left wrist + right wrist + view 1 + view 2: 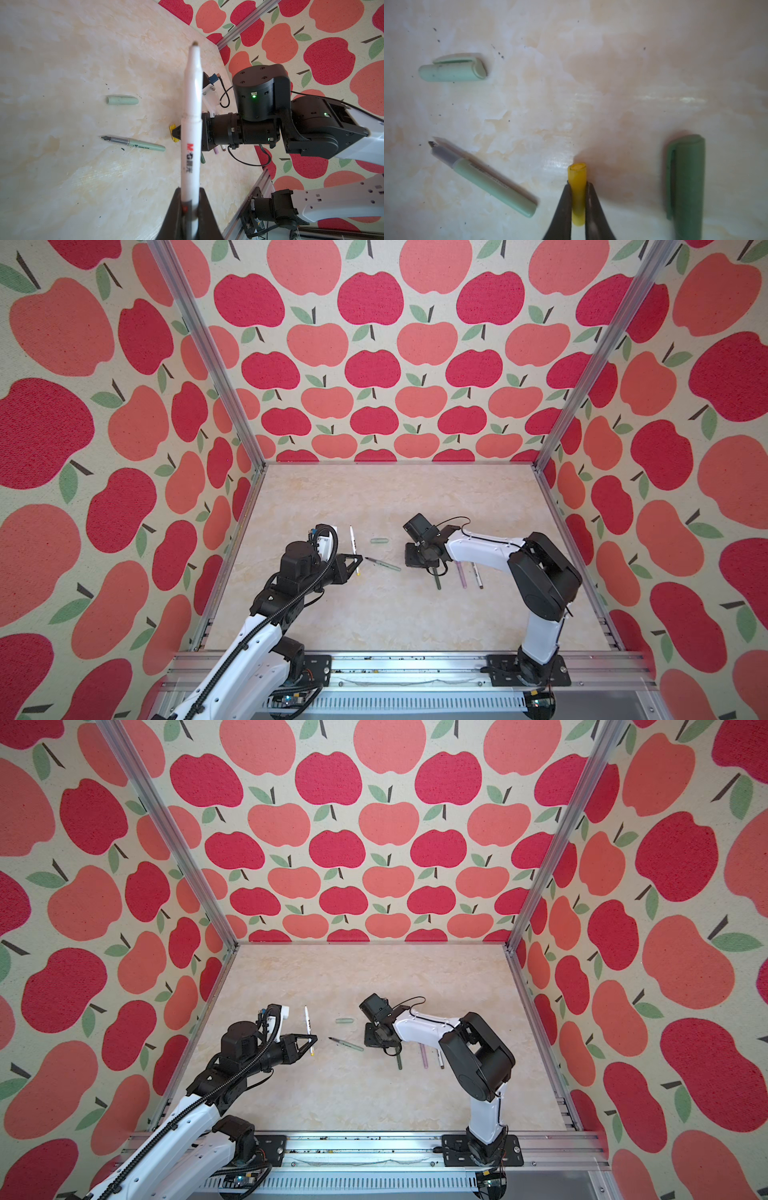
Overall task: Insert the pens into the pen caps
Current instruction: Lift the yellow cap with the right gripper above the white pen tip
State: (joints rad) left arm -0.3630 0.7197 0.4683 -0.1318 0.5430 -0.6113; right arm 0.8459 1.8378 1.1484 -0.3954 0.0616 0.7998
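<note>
Axes roughly line up: left pincer [189, 190] clamps the white pen [192, 124], tip toward the far wall [374, 364]; right pincer [577, 185], to its right, pinches the yellow cap [577, 176] level, open end toward the far wall.

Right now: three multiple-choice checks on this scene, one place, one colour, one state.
1. The pale green cap is: A lying on the table, apart from the pale green pen; B pushed onto that pen; C leaning on the back wall.
2. The cap in the right hand is: A pink; B yellow; C brown.
3. The left hand is: A open, empty; B shut on the white pen; C shut, empty.
Answers: 1 A, bare table shows between cap and pen. 2 B, the yellow cap sits in its grip. 3 B, it clamps the pen's rear end.
</note>
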